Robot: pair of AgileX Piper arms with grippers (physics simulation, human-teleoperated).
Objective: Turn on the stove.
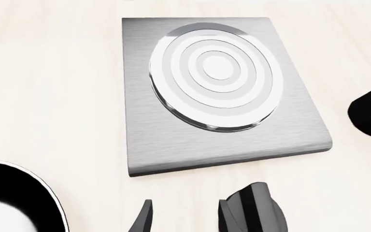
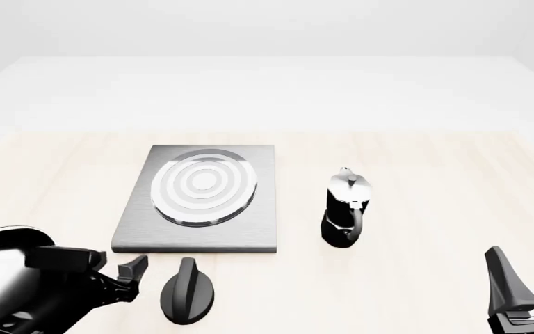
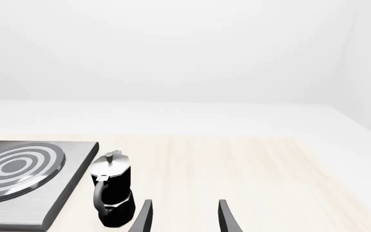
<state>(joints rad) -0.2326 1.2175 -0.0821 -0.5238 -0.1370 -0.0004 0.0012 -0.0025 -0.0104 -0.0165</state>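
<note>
The left gripper [image 2: 135, 273] hung spread just left of the knob [image 2: 187, 290], which lay near the stove [image 2: 202, 198], so a skewed closing could have nudged it aside, while the right gripper [image 3: 182, 215] stood spread, empty.

- The right gripper [image 3: 183, 217] hangs above the table [image 3: 250, 174], its 2 fingers apart with nothing between them.
- A moka pot [image 3: 111, 188] stands upright just right of the stove [image 3: 31, 179].
</note>
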